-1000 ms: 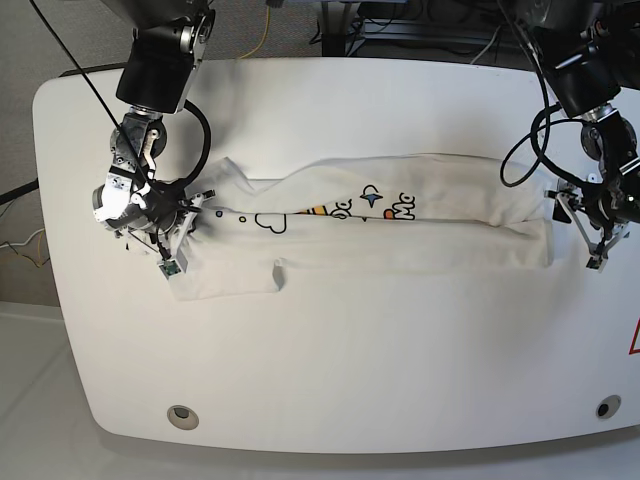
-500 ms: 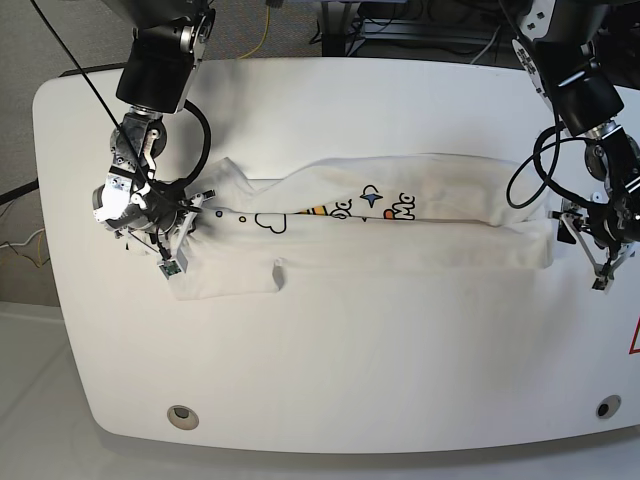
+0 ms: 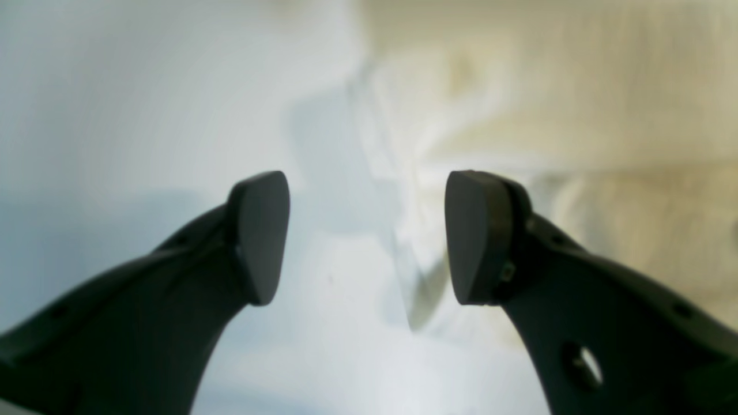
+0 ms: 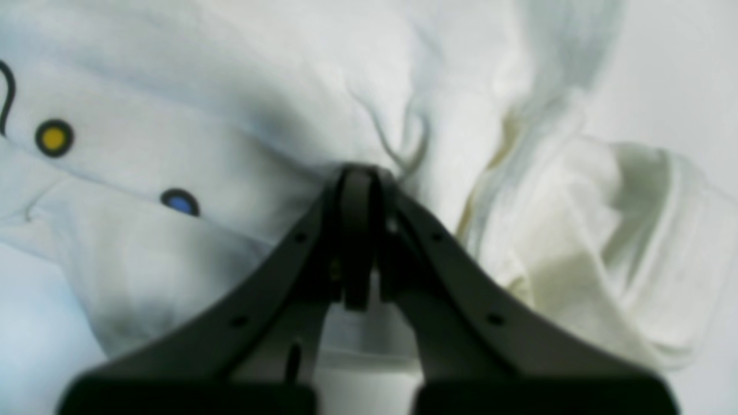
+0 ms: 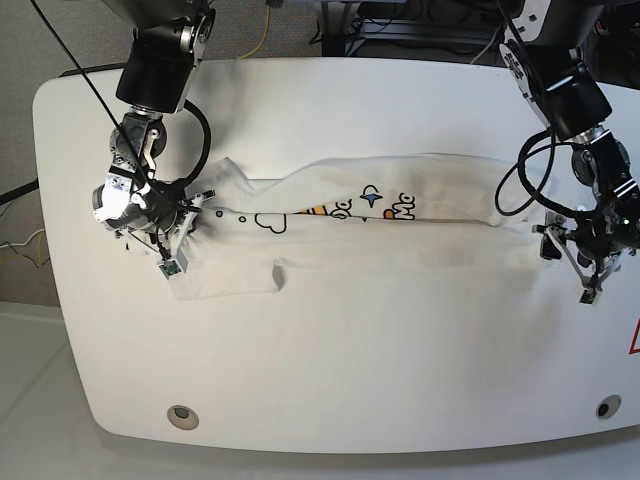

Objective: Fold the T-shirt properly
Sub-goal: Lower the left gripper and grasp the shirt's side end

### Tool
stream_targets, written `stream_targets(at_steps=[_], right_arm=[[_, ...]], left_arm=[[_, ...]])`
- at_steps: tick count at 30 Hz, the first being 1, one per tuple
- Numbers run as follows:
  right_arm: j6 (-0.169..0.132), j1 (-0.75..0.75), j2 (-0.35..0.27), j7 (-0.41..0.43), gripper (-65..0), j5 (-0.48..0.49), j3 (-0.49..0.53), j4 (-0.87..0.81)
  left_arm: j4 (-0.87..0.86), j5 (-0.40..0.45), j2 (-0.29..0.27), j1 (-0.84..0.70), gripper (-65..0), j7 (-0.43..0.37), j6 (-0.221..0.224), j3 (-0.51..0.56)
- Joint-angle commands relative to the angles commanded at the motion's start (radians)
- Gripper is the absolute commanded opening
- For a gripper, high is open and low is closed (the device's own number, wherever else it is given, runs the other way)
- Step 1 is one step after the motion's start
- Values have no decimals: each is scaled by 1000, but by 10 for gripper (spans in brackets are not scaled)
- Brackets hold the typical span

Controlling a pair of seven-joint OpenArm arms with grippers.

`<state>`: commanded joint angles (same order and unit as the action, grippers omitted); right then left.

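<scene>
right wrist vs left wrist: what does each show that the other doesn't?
Only the right wrist view: the right pincer shut on a bunched fold of the white cotton T-shirt, plus a yellow printed dot and a blue printed dot.

Only the left wrist view: the left pincer open with nothing between its dark pads, over the shirt's edge.

Both: blurred white shirt fabric lying on the white table.

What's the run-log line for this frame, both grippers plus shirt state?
left gripper: open, at hem end, holding nothing | right gripper: shut on T-shirt | T-shirt: long folded band on table
</scene>
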<state>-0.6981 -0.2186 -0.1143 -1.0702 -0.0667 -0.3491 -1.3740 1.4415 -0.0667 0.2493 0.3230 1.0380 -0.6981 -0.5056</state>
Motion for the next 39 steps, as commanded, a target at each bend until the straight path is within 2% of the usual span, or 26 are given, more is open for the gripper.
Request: stream_targets(at_steps=[3, 12, 19, 25, 31, 39], right_arm=[[0, 0, 0, 0, -634, 0, 0, 0], [0, 0, 0, 0, -634, 0, 0, 0], [0, 11, 0, 0, -634, 0, 2, 0], [0, 12, 0, 0, -634, 0, 2, 0], [0, 14, 0, 0, -634, 0, 2, 0], [0, 14, 0, 0, -634, 0, 2, 0]], left_arm=[[41, 0, -23, -23, -250, -83, 0, -20], [169, 0, -129, -117, -250, -405, 0, -107], [170, -3, -222, -126, -250, -540, 0, -229], [170, -3, -282, -123, -250, -580, 0, -322], [166, -3, -308, -123, -250, -577, 0, -361], [161, -5, -315, -123, -250, -445, 0, -396]])
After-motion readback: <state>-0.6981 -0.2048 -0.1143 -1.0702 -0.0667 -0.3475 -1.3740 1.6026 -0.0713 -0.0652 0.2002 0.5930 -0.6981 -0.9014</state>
